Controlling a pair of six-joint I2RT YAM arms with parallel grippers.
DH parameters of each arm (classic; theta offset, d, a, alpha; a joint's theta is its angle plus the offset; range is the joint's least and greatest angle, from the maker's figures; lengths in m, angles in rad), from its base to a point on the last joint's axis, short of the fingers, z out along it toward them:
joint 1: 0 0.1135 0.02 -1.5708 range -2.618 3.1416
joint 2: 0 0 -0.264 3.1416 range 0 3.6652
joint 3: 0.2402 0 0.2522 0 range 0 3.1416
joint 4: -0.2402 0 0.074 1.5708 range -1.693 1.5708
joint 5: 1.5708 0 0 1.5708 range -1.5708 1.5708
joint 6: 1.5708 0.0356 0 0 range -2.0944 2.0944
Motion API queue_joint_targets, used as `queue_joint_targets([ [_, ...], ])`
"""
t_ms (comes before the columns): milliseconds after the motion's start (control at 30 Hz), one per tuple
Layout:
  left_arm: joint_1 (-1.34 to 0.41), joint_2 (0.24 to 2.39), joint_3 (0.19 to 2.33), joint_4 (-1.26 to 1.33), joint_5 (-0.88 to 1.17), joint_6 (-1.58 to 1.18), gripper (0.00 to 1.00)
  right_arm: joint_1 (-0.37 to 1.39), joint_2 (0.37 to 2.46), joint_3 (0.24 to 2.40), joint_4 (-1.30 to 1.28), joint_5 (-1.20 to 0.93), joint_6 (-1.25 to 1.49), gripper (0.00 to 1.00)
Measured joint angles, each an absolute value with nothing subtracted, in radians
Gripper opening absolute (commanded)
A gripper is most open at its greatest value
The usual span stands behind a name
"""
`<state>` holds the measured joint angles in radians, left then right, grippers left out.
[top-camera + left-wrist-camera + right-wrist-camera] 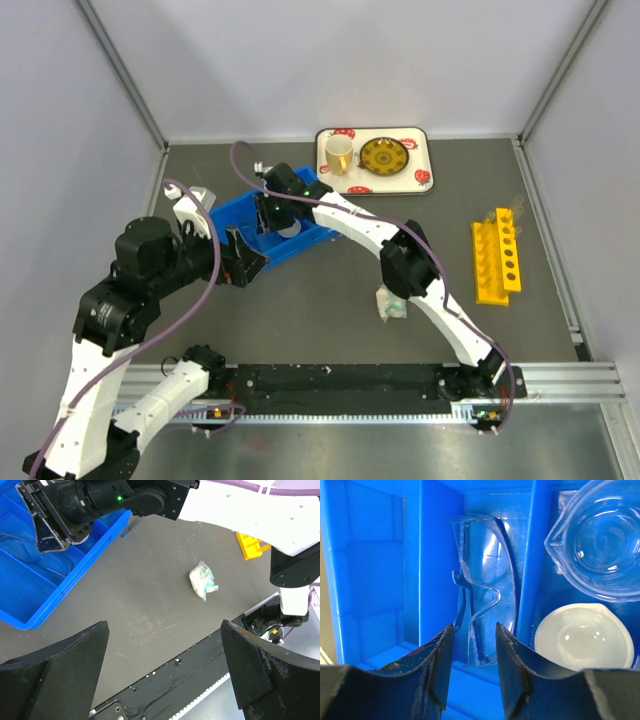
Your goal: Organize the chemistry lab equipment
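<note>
Over blue bin [435,555] w/ goggles [490,585], beaker [600,540] & dome [582,637], R claw [474,630] slightly apart; L claw [164,626] wide apart.

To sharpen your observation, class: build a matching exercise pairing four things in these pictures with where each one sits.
Things:
1. goggles
2. packet
3. mug
4. beaker

Places:
A. on the white tray
B. on the bare table
C. in the blue bin, next to the white dome
D. in the blue bin, in a narrow slot

Pairs: 1-D, 2-B, 3-A, 4-C
</note>
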<state>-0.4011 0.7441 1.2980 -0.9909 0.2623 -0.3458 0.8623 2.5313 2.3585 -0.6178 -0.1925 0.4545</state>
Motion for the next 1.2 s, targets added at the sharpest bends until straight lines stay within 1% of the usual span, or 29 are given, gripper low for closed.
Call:
queue_joint_targets([
  [33, -0.401, 0.748, 1.297, -0.987, 0.266, -0.346, 0.99, 0.863, 2.531, 2.358, -0.612, -0.196, 0.454, 0.45],
  [167, -0.401, 0.764, 1.286, -0.970, 0.274, -0.346, 0.99, 0.867, 2.506, 2.336, -0.608, -0.187, 0.437, 0.45],
  [300, -0.401, 0.798, 1.265, -0.944, 0.273, -0.345, 0.99, 0.866, 2.411, 2.258, -0.622, -0.128, 0.401, 0.51],
  [500, -0.401, 0.858, 1.256, -0.900, 0.274, -0.340, 0.99, 0.852, 2.133, 2.111, -0.645, 0.028, 0.356, 0.53],
  [600, -0.402, 0.892, 1.256, -0.863, 0.287, -0.335, 0.99, 0.830, 1.962, 2.056, -0.651, 0.114, 0.341, 0.53],
  [667, -0.409, 0.922, 1.256, -0.833, 0.302, -0.328, 0.97, 0.807, 1.847, 2.005, -0.650, 0.179, 0.338, 0.53],
  [833, -0.499, 1.088, 1.290, -0.788, 0.278, -0.284, 0.96, 0.734, 1.597, 1.797, -0.664, 0.333, 0.334, 0.54],
  [1033, -0.621, 1.365, 1.376, -0.723, 0.243, -0.226, 0.97, 0.677, 1.429, 1.551, -0.733, 0.446, 0.340, 0.56],
  [1200, -0.673, 1.627, 1.583, -0.699, 0.242, -0.144, 0.96, 0.652, 1.289, 1.398, -0.780, 0.462, 0.356, 0.56],
])
